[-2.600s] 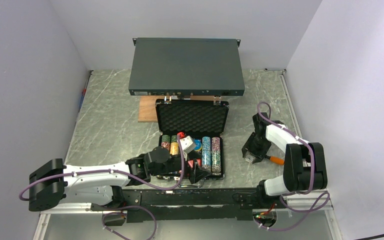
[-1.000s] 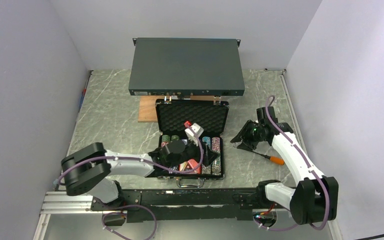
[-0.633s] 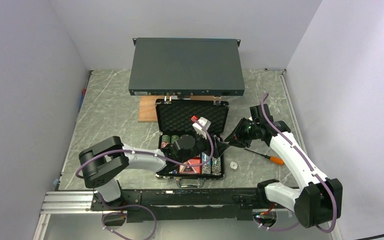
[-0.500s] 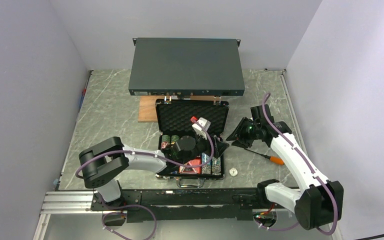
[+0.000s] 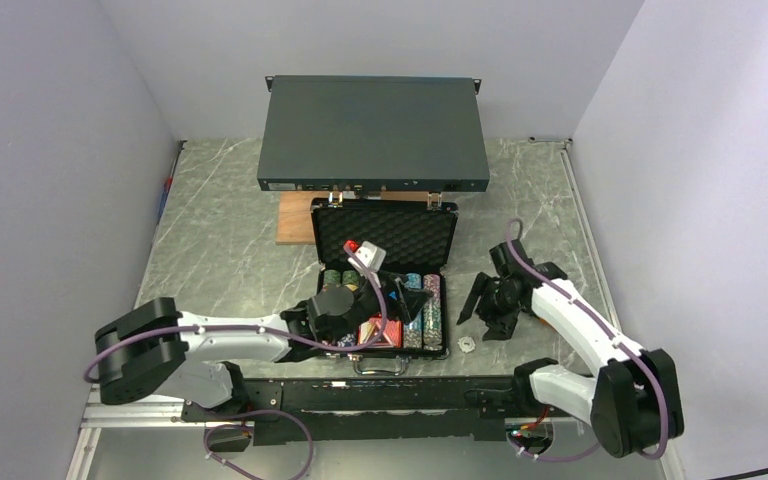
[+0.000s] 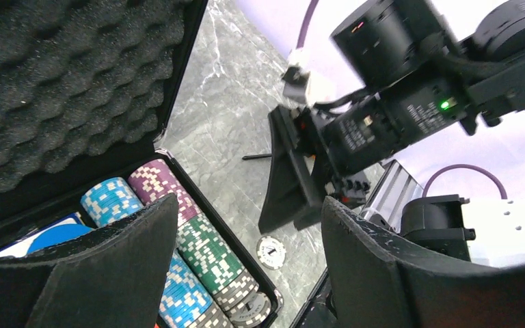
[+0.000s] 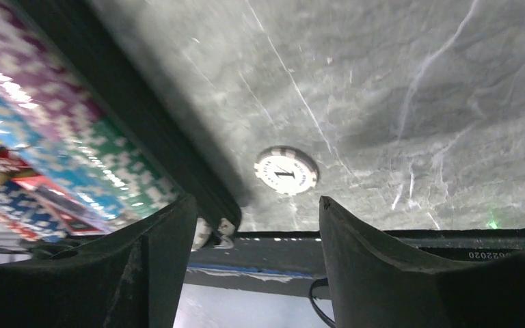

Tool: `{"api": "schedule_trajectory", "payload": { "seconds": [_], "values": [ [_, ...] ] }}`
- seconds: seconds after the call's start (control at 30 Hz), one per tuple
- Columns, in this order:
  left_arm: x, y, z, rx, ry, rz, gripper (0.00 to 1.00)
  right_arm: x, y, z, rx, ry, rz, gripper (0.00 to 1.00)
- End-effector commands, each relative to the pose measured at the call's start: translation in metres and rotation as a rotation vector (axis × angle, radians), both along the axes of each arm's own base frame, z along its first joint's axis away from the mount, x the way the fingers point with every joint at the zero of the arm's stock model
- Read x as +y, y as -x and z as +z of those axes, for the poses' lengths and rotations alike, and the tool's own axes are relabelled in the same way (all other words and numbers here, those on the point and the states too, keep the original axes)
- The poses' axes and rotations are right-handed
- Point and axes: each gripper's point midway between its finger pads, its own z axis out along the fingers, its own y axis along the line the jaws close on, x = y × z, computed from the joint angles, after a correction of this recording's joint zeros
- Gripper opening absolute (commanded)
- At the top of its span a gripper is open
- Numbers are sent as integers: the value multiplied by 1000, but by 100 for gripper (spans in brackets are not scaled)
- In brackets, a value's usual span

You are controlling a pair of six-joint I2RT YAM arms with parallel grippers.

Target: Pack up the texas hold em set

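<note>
Tabletop [image 5: 220, 230] of grey stone with white veins holds everything. At the far side lies a big flat dark grey box [image 5: 374, 133]. Just near it, a small wooden board [image 5: 293, 220] lies flat, and the black briefcase [image 5: 385, 235] stands open right beside the board. Its lid lies back toward the far side and shows bumpy black foam. The near half of the briefcase holds the set.

2 arms reach in from the near edge. The left arm [image 5: 220, 340] stretches to the right, low over the near half of the briefcase. The right arm [image 5: 580, 320] bends in over the table, just right of the briefcase.

The left gripper [image 6: 249, 205] hangs over the chips with its fingers wide apart and nothing between them. The right gripper [image 7: 254, 205] points down at the table beside the briefcase's right wall. Its fingers are apart too, and they hold nothing.

Chip rows [image 6: 205, 253] in purple, green and light blue lie along the right side of the briefcase. 1 white chip [image 7: 286, 171] lies flat on the table, outside the briefcase by its near right corner. It sits under the right gripper, not touching it.
</note>
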Motion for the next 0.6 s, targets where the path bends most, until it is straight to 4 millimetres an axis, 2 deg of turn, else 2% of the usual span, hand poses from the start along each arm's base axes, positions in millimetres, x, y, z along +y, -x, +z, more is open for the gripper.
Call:
{"api": "schedule_trajectory", "payload": {
  "seconds": [0.0, 0.23, 0.57],
  "values": [
    [14, 2, 13, -30, 11, 20, 79, 6, 14, -15, 68, 50, 56, 69],
    [23, 12, 19, -23, 56, -7, 79, 11, 20, -33, 112, 81, 42, 69],
    [32, 15, 20, -34, 77, -3, 80, 15, 22, -47, 150, 134, 26, 57]
  ]
}}
